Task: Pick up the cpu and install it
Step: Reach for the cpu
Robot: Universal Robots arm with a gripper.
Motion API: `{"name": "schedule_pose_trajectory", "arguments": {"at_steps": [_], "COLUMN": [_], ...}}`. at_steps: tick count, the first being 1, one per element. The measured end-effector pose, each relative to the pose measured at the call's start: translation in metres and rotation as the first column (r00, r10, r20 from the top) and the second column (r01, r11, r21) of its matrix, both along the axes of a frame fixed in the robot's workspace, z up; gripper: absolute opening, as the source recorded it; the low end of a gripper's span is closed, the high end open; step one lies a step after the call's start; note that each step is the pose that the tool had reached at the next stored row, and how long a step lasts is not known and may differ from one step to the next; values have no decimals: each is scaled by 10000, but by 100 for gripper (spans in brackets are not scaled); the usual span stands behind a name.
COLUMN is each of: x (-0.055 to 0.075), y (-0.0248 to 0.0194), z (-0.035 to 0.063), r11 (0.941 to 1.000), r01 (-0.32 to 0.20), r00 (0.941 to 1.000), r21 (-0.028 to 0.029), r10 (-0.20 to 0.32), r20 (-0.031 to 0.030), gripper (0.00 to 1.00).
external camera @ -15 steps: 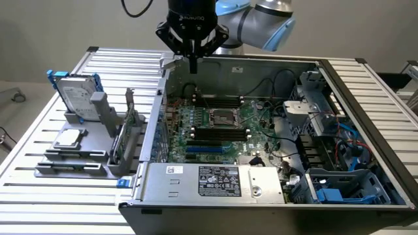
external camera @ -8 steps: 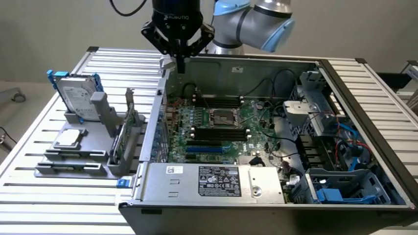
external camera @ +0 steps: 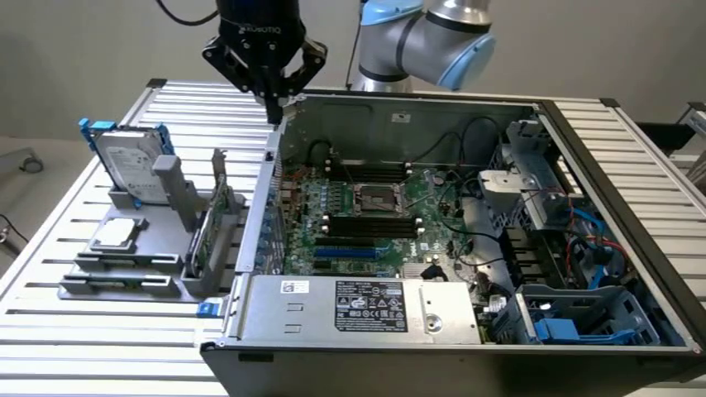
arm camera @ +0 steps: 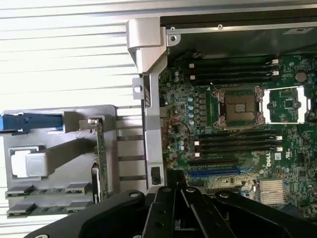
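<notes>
- The cpu [external camera: 118,234] lies flat on a grey holder [external camera: 132,279], just below the upright hard drive [external camera: 127,157], to the exterior view's left of the case [external camera: 364,306].
- The tool [external camera: 277,114] is fully closed and grips nothing. It hangs above the case's left wall in the exterior view, well apart from the cpu.
- The socket [external camera: 373,197] on the motherboard has its frame flipped open.
- Holder and case rest on the slatted table [external camera: 66,331].

Silver arm [external camera: 458,37] w/ blue caps, black gripper [external camera: 273,99]
</notes>
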State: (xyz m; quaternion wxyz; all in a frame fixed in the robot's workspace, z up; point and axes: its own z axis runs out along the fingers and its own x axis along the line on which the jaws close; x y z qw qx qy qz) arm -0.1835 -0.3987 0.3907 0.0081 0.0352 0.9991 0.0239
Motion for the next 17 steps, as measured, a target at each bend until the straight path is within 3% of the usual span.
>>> {"name": "schedule_pose_trajectory", "arguments": {"at_steps": [9,17], "x": [-413,-775], "y": [11,28], "z": [-43,-89], "r11": [10000,10000], "r01": [1,0], "r00": [10000,10000], "r21": [-10,-67], "r10": [-1,0], "r20": [-36,-81], "gripper": [11,11]}}
